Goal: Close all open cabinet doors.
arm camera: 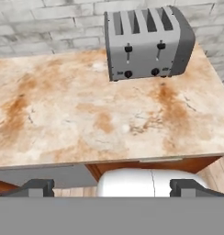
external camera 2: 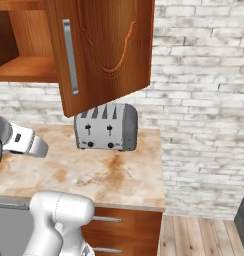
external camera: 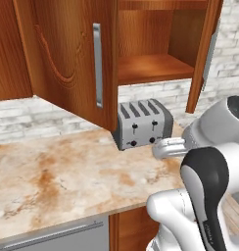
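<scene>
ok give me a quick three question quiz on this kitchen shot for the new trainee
1. True or false: the left cabinet door is shut flat against the cabinet.
2. What sits on the counter under the open cabinet? A) kettle B) toaster C) blender
3. Fill in: the gripper is ____, with nothing between its fingers.

Key: 1 false, it swings out over the counter, as does the right cabinet door. 2 B. 3 open.

Even, bright rendered light throughout, a soft sheen on the cabinet doors [external camera: 67, 54] toward ten o'clock (no hard shadows), textures slightly soft, edges undistorted.
</scene>
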You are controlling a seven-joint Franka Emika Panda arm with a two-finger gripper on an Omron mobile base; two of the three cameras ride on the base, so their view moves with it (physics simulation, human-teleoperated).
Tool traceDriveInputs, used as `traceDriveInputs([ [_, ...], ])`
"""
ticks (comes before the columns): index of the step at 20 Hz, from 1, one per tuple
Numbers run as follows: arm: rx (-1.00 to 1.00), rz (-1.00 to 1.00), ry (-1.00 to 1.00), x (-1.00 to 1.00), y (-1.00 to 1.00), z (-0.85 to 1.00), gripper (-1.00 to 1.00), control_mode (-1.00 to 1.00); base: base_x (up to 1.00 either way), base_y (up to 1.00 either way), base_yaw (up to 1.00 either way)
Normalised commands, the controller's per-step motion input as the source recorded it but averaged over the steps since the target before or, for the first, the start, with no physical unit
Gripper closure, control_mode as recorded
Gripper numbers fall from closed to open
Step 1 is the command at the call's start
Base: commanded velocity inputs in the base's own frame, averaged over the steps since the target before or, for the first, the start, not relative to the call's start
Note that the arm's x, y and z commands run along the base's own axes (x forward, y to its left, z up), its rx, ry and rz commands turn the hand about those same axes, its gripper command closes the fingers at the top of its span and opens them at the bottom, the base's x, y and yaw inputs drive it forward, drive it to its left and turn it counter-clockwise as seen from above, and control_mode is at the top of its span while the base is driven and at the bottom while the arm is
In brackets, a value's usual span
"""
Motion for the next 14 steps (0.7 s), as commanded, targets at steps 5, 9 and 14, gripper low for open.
traceDriveInputs([
  [5, 0.0, 0.03, -0.24, -0.27, -0.4, 0.03, -1.0, -1.0, 0.0, 0.0, 0.0],
  [9, 0.0, 0.1, -0.26, -0.09, -0.71, 0.13, -1.0, -1.0, 0.0, 0.0, 0.0],
  [14, 0.0, 0.13, -0.23, 0.0, -0.78, 0.13, -1.0, -1.0, 0.0, 0.0, 0.0],
])
